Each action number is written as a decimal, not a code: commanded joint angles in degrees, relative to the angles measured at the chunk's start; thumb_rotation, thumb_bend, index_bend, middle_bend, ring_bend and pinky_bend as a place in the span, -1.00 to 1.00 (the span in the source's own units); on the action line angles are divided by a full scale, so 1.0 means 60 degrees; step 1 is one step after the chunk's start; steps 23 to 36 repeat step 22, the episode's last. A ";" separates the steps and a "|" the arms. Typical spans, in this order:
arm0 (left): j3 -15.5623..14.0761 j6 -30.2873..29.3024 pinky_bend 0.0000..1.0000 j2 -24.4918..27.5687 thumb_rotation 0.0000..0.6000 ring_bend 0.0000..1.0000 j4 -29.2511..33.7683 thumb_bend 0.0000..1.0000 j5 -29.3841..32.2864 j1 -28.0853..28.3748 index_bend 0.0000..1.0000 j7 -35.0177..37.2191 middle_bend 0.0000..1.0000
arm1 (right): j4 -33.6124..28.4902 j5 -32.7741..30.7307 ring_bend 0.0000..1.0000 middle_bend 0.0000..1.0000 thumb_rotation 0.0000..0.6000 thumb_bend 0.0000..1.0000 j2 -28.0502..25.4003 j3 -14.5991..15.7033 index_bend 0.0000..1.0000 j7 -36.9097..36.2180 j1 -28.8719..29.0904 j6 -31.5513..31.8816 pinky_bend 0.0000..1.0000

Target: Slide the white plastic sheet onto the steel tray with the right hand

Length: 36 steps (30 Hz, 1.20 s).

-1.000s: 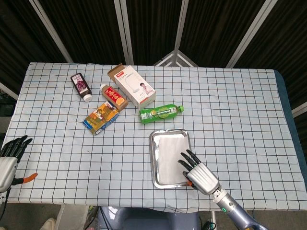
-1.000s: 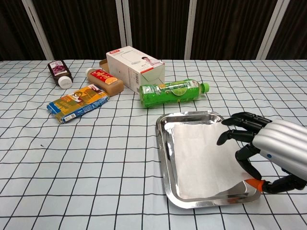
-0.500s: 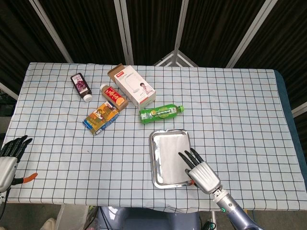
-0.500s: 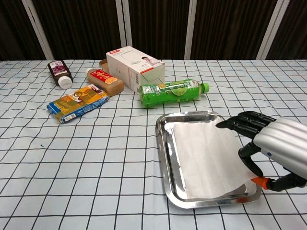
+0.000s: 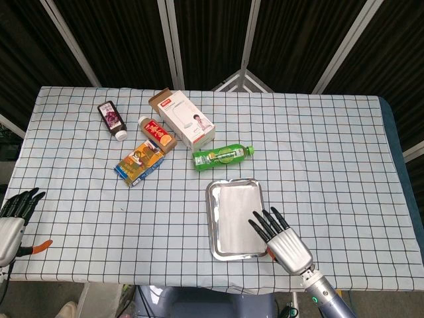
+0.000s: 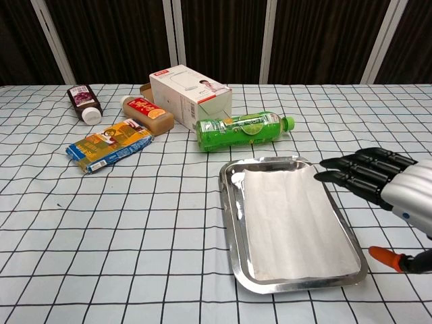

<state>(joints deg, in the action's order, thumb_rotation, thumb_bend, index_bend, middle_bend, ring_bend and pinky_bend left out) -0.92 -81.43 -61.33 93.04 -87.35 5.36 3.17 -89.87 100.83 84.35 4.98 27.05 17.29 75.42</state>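
Observation:
The white plastic sheet (image 5: 234, 217) (image 6: 291, 221) lies flat inside the steel tray (image 5: 211, 225) (image 6: 229, 216), near the table's front edge. My right hand (image 5: 283, 240) (image 6: 388, 188) hovers just right of the tray's front right corner, fingers stretched out and apart, holding nothing and clear of the sheet. My left hand (image 5: 12, 218) hovers over the table's front left edge, fingers apart and empty; the chest view does not show it.
Behind the tray lies a green bottle (image 5: 222, 156) (image 6: 241, 129). Further back left are a white box (image 5: 187, 119), a brown bottle (image 5: 157, 134), a dark bottle (image 5: 112, 119) and an orange-blue packet (image 5: 139, 163).
My right hand has drawn back off the tray toward the right and front, fingers straightening. The sheet's raised right front corner has dropped, and the sheet now lies flat in the tray.

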 commanded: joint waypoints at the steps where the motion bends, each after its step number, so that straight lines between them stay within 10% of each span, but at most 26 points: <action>1: 0.0004 0.0018 -1.00 0.0006 1.00 -1.00 -0.0002 -1.00 0.0014 0.0007 -1.00 0.0023 -1.00 | -0.0144 -0.0084 -1.00 -1.00 1.00 -0.25 -0.0205 -0.0126 -1.00 0.0113 -0.0028 0.0078 -1.00; 20: 0.0052 -0.0186 -1.00 -0.0140 1.00 -1.00 -0.0082 -1.00 0.0037 -0.0070 -1.00 -0.0501 -1.00 | -0.1286 -0.2677 -1.00 -1.00 1.00 -0.25 -0.3010 -0.0996 -1.00 -0.2685 -0.1788 0.2102 -1.00; 36: 0.0074 -0.0212 -1.00 -0.0154 1.00 -1.00 -0.0064 -1.00 0.0079 -0.0084 -1.00 -0.0631 -1.00 | -0.1326 -0.2881 -1.00 -1.00 1.00 -0.25 -0.3078 -0.1038 -1.00 -0.2801 -0.1904 0.2114 -1.00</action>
